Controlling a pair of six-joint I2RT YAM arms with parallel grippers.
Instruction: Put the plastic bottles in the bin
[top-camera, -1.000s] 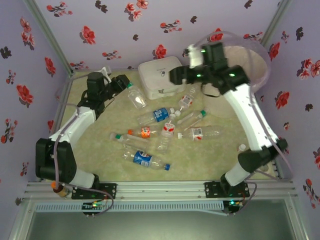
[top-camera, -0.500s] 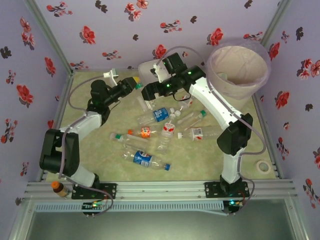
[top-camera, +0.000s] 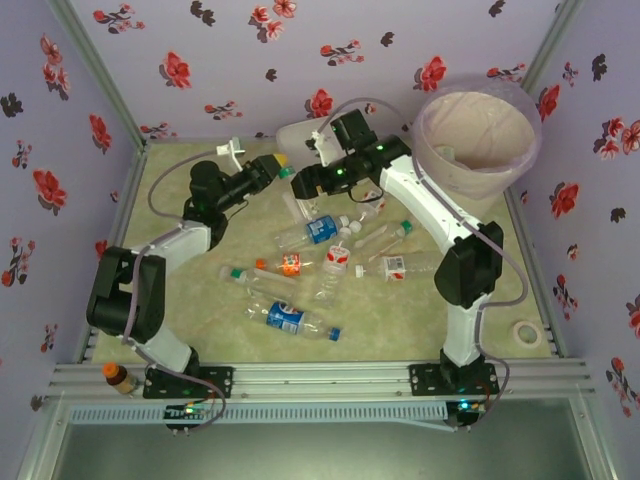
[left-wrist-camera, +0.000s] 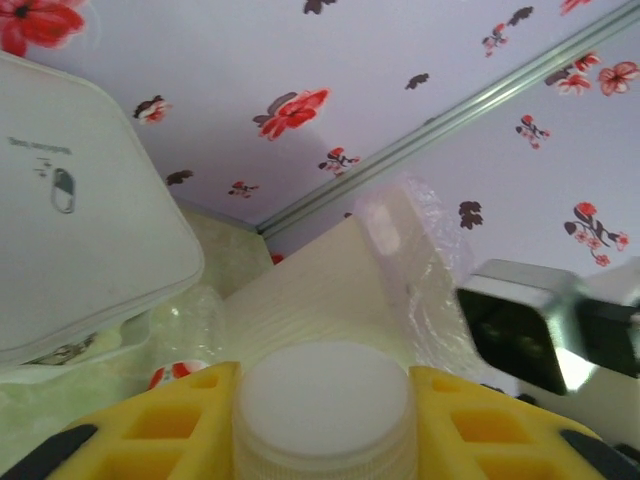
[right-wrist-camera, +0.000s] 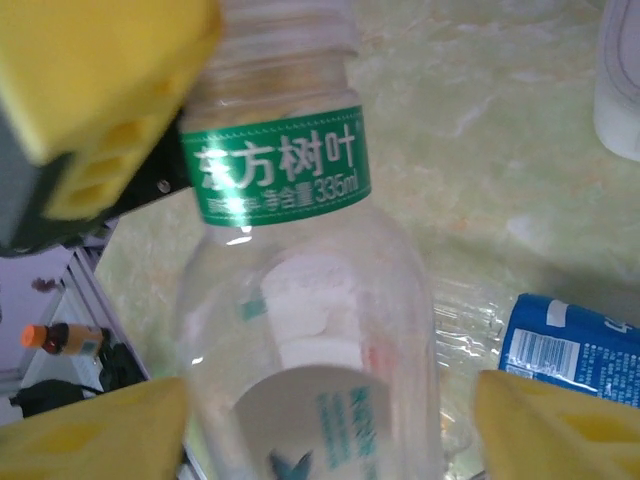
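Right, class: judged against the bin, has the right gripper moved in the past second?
Yes. The right gripper swung left, away from the bin, and now meets the left gripper by the white box.

White box (left-wrist-camera: 90, 230), amber bottle (top-camera: 118, 378), tape roll (top-camera: 526, 332)

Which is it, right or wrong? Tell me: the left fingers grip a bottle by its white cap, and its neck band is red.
Wrong in one respect. The left fingers do grip the bottle by its white cap, but its neck band is green, not red. The right wrist view shows it.
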